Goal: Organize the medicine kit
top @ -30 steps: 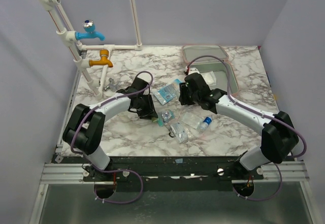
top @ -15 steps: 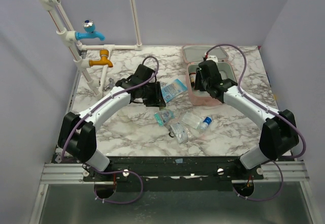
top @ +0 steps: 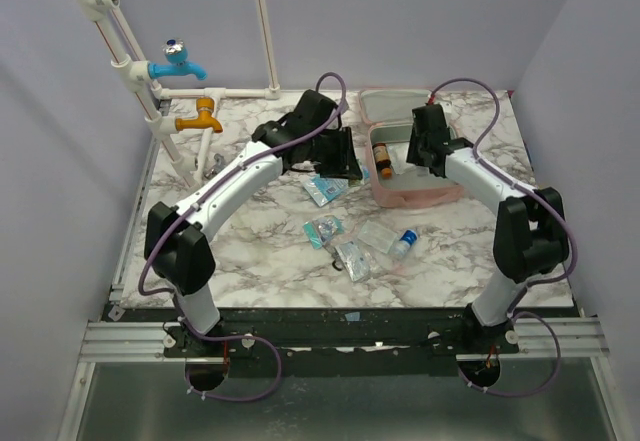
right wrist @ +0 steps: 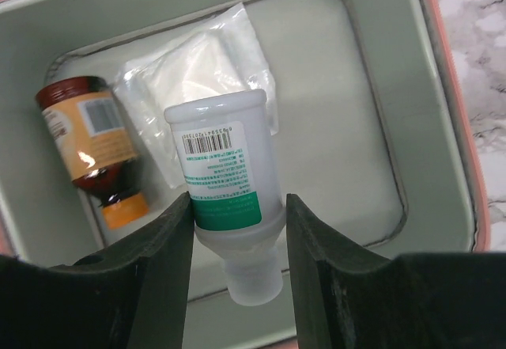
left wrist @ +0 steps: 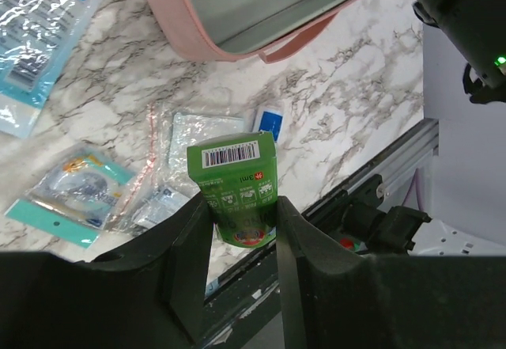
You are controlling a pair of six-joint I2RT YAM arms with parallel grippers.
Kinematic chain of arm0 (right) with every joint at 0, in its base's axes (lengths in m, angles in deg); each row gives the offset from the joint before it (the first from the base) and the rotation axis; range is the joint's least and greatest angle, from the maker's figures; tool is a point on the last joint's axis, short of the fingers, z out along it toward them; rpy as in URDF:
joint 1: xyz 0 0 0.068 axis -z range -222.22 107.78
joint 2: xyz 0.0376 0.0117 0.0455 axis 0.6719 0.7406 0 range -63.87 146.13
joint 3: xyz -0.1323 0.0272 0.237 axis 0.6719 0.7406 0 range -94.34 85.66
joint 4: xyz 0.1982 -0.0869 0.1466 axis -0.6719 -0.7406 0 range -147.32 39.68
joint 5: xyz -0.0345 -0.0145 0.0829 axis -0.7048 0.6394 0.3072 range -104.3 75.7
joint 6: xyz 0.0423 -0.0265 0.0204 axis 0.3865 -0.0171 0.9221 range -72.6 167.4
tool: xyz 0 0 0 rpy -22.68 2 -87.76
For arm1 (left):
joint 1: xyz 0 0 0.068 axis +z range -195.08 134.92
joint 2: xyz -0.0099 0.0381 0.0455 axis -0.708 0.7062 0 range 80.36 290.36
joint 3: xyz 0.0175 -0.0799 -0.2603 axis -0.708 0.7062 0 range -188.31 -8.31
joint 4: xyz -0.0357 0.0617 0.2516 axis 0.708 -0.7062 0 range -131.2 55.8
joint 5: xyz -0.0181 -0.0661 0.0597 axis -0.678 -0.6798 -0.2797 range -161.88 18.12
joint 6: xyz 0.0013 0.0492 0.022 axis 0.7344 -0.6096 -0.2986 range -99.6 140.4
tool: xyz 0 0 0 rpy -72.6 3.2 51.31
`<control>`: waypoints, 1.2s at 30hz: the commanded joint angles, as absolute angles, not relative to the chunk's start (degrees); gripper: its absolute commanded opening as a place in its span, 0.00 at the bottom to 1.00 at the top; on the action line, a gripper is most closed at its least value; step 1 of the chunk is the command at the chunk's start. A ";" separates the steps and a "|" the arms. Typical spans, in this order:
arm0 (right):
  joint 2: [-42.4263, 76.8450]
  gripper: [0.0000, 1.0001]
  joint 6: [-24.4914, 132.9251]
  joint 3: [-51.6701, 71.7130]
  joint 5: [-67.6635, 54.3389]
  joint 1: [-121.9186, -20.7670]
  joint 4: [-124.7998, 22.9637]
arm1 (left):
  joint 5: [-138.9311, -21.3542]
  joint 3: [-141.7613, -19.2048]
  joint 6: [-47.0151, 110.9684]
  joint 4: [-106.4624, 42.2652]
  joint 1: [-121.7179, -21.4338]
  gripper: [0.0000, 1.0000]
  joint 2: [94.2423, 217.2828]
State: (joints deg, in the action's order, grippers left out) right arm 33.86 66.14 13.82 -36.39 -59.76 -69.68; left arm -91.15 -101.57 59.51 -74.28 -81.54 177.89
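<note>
The right gripper (right wrist: 237, 230) is clamping a white bottle (right wrist: 228, 171) between its fingers, holding it over the open medicine kit (right wrist: 371, 119), where a brown bottle (right wrist: 88, 147) and a clear packet (right wrist: 198, 64) are lying on the grey lining. The left gripper (left wrist: 237, 218) is pinching a green box (left wrist: 233, 179) above the marble table (top: 250, 251), just left of the kit sitting at the far right.
</note>
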 commanded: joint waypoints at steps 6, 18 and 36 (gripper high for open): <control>43.46 0.01 59.06 6.05 -42.69 -56.13 -67.18 | -95.48 -113.95 61.24 -77.09 -83.96 0.24 187.00; 51.54 0.13 50.30 2.58 -51.10 -55.13 -62.42 | -98.42 -122.44 63.20 -75.25 -85.31 0.24 196.24; 42.63 0.66 58.94 0.66 -46.56 -55.06 -69.51 | -98.69 -134.07 62.75 -77.00 -85.49 0.27 209.20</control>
